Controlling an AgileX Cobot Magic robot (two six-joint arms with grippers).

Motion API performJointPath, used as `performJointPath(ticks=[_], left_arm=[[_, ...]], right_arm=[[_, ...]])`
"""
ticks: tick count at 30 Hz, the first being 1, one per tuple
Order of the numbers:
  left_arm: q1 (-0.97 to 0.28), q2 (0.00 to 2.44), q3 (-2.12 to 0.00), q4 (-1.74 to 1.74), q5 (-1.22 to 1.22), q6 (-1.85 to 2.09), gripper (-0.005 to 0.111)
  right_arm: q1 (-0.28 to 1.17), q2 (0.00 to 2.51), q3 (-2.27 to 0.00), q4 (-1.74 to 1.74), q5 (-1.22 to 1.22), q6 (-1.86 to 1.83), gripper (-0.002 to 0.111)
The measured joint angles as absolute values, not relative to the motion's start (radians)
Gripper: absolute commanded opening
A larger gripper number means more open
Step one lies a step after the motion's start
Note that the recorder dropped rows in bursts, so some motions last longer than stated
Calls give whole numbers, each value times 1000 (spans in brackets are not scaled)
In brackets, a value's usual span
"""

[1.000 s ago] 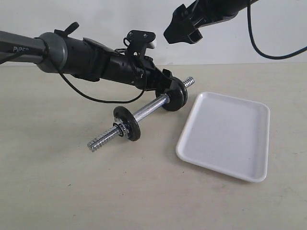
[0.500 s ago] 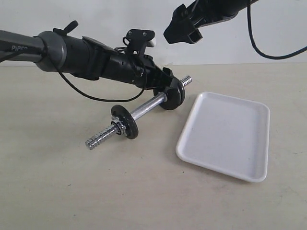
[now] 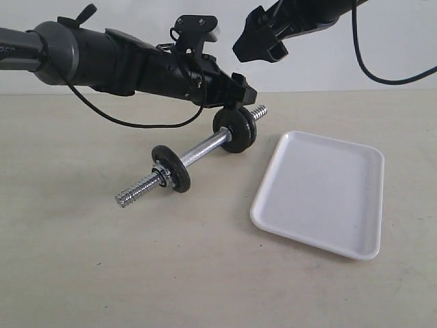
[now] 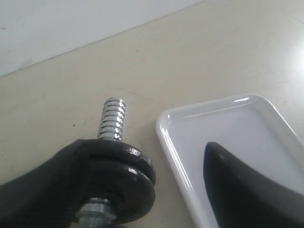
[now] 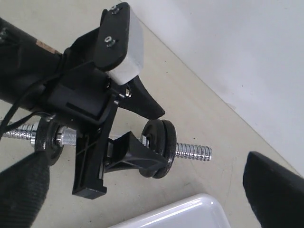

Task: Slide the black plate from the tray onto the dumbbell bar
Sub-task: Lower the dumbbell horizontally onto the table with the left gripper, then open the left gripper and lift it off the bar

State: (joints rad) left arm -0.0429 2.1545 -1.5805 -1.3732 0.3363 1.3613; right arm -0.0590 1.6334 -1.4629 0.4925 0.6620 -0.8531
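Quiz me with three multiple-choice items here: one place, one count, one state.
1. Relative to the thin chrome steel dumbbell bar, the glossy white rectangular tray lies: A beneath it; B beside it, apart; C on top.
2. Count of round matte black plates on the bar: A one; B two; C three.
3. The right gripper has its jaws: A open, empty; B shut on the bar; C shut on the tray.
Key: B, a gap shows between them; C, two at one end, one at the other; A, jaws wide, nothing between.
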Motion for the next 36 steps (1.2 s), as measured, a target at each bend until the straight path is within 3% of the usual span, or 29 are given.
performJointPath(ticks=[9,19,36], left_arm=[[-8,2152,-1552,-1293,194,1288,64],[79,2152,-1499,-1278,202,1275,64],[85,2197,-1449,-1264,224,1267,64]], right_arm=[[-59,1633,-1463,489,722,-851,103],[-59,1617,-1463,485,718,-853,103],[-59,1617,-1463,481,713,-854,103]])
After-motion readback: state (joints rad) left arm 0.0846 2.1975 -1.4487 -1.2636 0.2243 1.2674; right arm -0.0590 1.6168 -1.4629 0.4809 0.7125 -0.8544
